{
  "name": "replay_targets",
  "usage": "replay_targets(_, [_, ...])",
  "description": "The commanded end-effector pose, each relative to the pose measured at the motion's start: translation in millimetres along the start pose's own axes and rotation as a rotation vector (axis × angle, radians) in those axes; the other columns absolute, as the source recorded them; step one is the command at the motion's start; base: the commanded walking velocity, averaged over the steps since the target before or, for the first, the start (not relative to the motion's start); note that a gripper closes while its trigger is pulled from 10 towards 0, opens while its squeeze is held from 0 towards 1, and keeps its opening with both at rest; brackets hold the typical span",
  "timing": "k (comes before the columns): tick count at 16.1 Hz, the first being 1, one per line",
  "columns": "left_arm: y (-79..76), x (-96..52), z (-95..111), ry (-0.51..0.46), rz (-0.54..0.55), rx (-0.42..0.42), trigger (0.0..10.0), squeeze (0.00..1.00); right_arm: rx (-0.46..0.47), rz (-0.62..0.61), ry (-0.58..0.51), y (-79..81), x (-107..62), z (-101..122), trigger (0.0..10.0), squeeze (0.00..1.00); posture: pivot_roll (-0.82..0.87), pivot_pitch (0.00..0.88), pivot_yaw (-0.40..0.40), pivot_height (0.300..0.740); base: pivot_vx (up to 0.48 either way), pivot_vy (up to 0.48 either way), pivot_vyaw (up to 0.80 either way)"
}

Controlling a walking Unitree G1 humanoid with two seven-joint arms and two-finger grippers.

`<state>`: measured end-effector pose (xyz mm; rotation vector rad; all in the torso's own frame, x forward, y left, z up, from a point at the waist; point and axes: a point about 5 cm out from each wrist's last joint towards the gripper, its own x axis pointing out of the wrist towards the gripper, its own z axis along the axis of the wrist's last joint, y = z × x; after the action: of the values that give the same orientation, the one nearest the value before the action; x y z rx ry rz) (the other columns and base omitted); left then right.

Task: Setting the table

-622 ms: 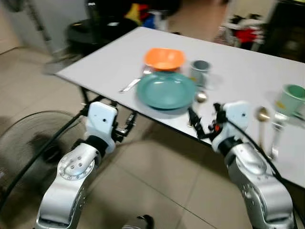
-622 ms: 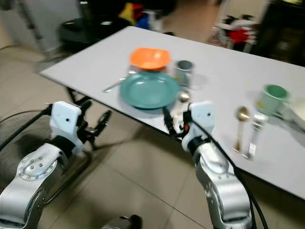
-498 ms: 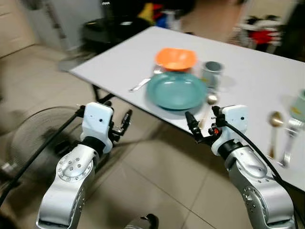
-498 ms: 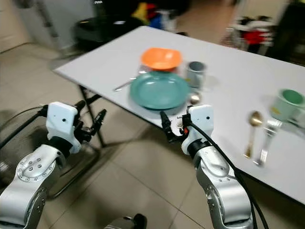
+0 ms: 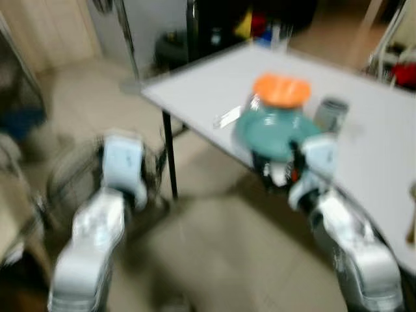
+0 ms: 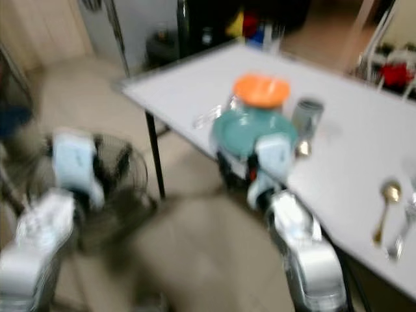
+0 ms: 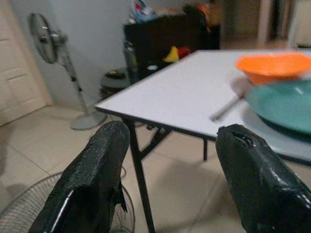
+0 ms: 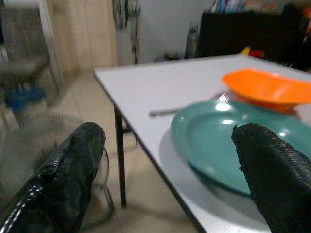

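Observation:
On the white table [image 6: 188, 81] lies a teal plate [image 6: 250, 130] with an orange bowl [image 6: 261, 90] behind it. A fork [image 6: 207, 117] lies to its left and a grey cup [image 6: 307, 116] stands to its right. A gold spoon [image 6: 385, 211] lies farther right. My right gripper [image 8: 165, 165] is open and empty, well above the table's near edge just in front of the plate [image 8: 228, 141]. My left gripper [image 7: 170, 160] is open and empty, off the table's left corner, facing the fork [image 7: 228, 108] and bowl [image 7: 274, 65]. The head views are blurred.
A round floor fan [image 6: 120, 170] lies on the tiles by my left arm. A standing fan [image 7: 51, 43] is by the far wall, next to a dark cabinet [image 7: 165, 34]. A chair [image 8: 24, 53] stands beyond the table's left end. Tiled floor lies open in front of the table.
The whole picture has shifted and blurred, so the camera has moved. The things on the table keep their places, and both grippers stay open and empty near the table's edge.

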<state>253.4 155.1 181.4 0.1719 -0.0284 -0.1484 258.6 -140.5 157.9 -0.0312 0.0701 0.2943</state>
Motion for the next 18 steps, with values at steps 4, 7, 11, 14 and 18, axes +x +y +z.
replay_targets(4, [2.9, -2.1, -5.7, 0.035, 0.006, 0.020, 10.0, 0.00, -0.067, -0.053, -0.030, -13.3, -3.6, 7.0, 10.0, 1.00, 0.12, 0.000, 0.032, 0.740, 0.000, 0.000, 0.80])
replay_targets(7, [3.4, -0.2, -10.8, 0.057, 0.006, 0.002, 10.0, 0.00, -0.032, -0.078, -0.010, -12.0, -5.7, 1.6, 10.0, 1.00, 0.10, 0.000, 0.044, 0.740, 0.000, 0.000, 0.80])
replay_targets(11, [-0.4, 3.5, -8.0, 0.050, -0.032, 0.017, 10.0, 0.00, 0.080, -0.125, 0.009, -14.5, -7.6, -2.3, 10.0, 1.00, 0.11, 0.000, 0.054, 0.740, 0.000, 0.358, 0.80])
replay_targets(14, [4.0, 0.3, -11.0, 0.062, -0.020, 0.024, 10.0, 0.00, 0.094, -0.109, 0.007, -9.6, -5.4, -2.3, 10.0, 1.00, 0.11, 0.000, 0.045, 0.740, 0.000, 0.371, 0.80])
replay_targets(18, [3.9, 4.2, -9.1, 0.056, -0.028, 0.033, 10.0, 0.00, 0.106, -0.101, -0.001, -8.8, -3.1, 1.0, 10.0, 1.00, 0.12, 0.000, 0.044, 0.740, 0.000, 0.368, 0.80])
